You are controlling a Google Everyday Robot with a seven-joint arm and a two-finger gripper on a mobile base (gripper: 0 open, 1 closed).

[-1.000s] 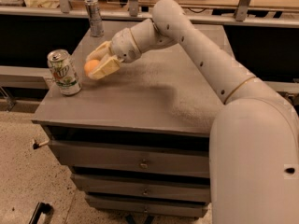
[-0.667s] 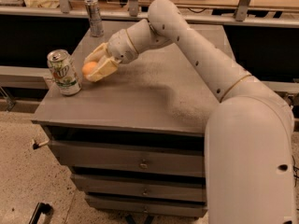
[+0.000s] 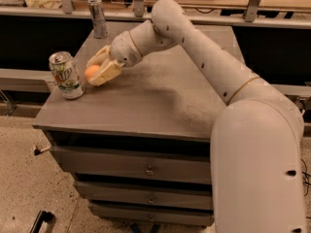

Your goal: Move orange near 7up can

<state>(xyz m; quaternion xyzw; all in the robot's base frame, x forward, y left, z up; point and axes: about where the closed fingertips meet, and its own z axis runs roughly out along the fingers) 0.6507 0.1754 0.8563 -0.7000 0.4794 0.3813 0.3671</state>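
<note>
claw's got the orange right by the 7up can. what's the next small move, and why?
Probably keep opening. The claw is opening around the orange, close beside the 7up can and low over the tabletop; I can't tell whether it touches. Placement looks near enough, so release is what remains.

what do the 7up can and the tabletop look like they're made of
The 7up can looks like thin metal: glossy printed wall, silvery top. The tabletop is matte speckled grey, perhaps laminate. The gripper, beside the can, has the orange between its fingers.
</note>
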